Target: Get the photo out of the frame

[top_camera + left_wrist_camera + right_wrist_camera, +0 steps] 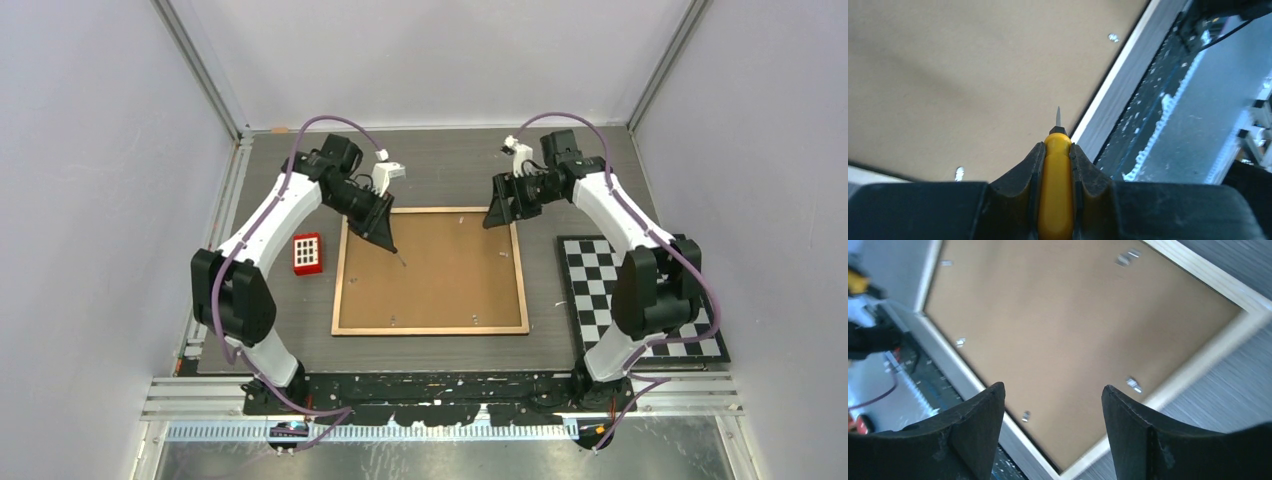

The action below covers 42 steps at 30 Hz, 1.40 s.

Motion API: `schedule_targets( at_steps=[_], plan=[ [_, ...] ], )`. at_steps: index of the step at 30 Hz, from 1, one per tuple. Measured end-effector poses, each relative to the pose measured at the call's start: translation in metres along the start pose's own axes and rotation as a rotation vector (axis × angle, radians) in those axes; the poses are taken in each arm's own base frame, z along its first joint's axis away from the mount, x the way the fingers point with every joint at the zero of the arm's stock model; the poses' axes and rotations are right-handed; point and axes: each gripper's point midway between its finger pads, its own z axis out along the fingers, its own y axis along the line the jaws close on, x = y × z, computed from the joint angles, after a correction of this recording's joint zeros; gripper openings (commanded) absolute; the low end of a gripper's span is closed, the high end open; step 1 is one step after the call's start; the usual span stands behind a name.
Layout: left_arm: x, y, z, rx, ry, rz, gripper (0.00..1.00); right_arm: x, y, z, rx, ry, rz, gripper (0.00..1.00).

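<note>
The frame [430, 329] lies face down in the middle of the table, its light wood edge [1198, 360] around a brown backing board [440, 275]. The photo is hidden under that board. Small metal tabs [1134, 385] sit along the board's edges. My left gripper [385, 240] hovers over the board's far left part, shut on a yellow-handled screwdriver [1057, 190] whose metal tip [1058, 116] points over the board near the frame's edge [1118, 80]. My right gripper [1053, 390] stands open above the frame's far right corner [497, 218], nothing between its fingers.
A red block with white squares [307, 253] sits just left of the frame. A black-and-white checkerboard [600, 290] lies to the right, partly under the right arm. Walls close in on three sides; a metal rail [450, 400] runs along the near edge.
</note>
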Motion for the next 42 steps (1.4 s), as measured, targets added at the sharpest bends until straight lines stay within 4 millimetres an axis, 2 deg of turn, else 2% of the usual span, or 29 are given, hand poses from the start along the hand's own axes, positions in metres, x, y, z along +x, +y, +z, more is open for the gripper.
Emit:
schedule_targets(
  at_steps=[2,4,7,11,17,24,27,29,30,32,35,36,38,39,42],
  plan=[
    [-0.006,-0.006,0.002,0.039,-0.014,-0.041,0.00,-0.009,0.031,-0.005,-0.098,-0.042,-0.065,0.72],
    [-0.013,-0.012,0.004,0.082,-0.030,-0.080,0.00,-0.009,0.060,-0.003,-0.183,-0.042,-0.134,0.70],
    [-0.021,-0.018,0.007,0.135,-0.049,-0.130,0.00,0.003,0.104,0.010,-0.295,0.002,-0.240,0.68],
    [-0.032,-0.022,0.010,0.185,-0.066,-0.171,0.00,0.014,0.142,0.019,-0.385,0.033,-0.328,0.66],
    [-0.042,-0.027,0.013,0.242,-0.088,-0.220,0.00,0.012,0.163,0.027,-0.424,0.021,-0.392,0.59],
    [-0.055,-0.031,0.013,0.287,-0.114,-0.248,0.00,-0.004,0.173,0.052,-0.406,0.014,-0.446,0.41],
    [-0.057,-0.032,0.013,0.298,-0.118,-0.247,0.00,-0.003,0.173,0.056,-0.393,0.019,-0.447,0.23],
    [-0.058,-0.031,0.013,0.296,-0.123,-0.245,0.02,-0.004,0.174,0.056,-0.394,0.016,-0.441,0.05],
    [-0.059,-0.030,0.013,0.291,-0.127,-0.242,0.08,-0.004,0.175,0.056,-0.396,0.014,-0.445,0.01],
    [-0.060,-0.030,0.014,0.290,-0.128,-0.247,0.24,-0.005,0.176,0.057,-0.400,0.006,-0.459,0.01],
    [-0.061,-0.027,0.013,0.283,-0.134,-0.250,0.54,-0.007,0.176,0.057,-0.396,-0.003,-0.476,0.01],
    [-0.061,-0.026,0.013,0.274,-0.135,-0.245,0.71,-0.007,0.174,0.058,-0.383,-0.003,-0.476,0.01],
    [-0.062,-0.020,0.012,0.249,-0.141,-0.246,0.97,-0.009,0.168,0.058,-0.354,-0.003,-0.468,0.01],
    [-0.063,-0.017,0.011,0.237,-0.145,-0.242,0.99,-0.010,0.163,0.057,-0.337,-0.005,-0.462,0.01],
    [-0.067,0.001,0.003,0.177,-0.179,-0.252,1.00,-0.018,0.140,0.053,-0.270,-0.018,-0.424,0.01]
  ],
)
